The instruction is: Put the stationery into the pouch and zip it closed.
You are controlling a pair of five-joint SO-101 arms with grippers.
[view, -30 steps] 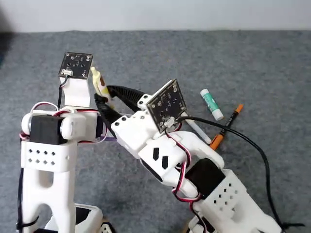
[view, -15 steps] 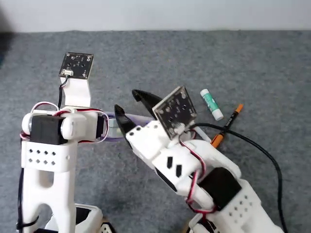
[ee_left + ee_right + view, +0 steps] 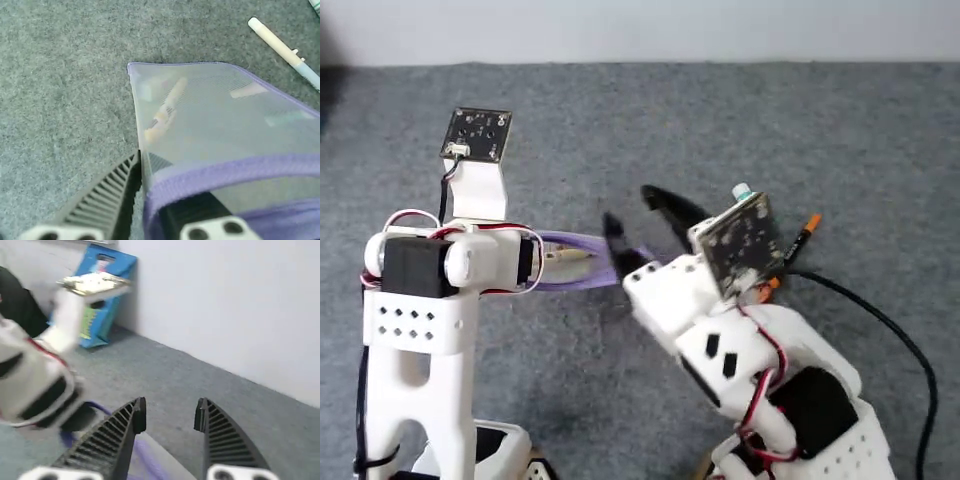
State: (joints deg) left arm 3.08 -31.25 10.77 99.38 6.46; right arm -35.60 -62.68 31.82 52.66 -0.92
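**Left arm is pinning the pouch while the right fingers are hanging apart and empty**

The left gripper (image 3: 145,172) is clamping its fingers on the purple rim of the pouch (image 3: 582,268), which is held up off the table (image 3: 820,120) with a yellowish item inside. The right gripper (image 3: 630,208) is hovering just right of it. The glue stick (image 3: 741,191), orange pen (image 3: 808,226) and white pen (image 3: 280,45) are lying loose farther right. A careless reach risks sending them rolling, and the thin mesh may be slipping from the pinch, letting the mouth sag shut.

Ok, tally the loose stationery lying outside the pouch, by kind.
Pens: 2, the white pen and the orange pen
Glue stick: 1
Total: 3 outside the pouch
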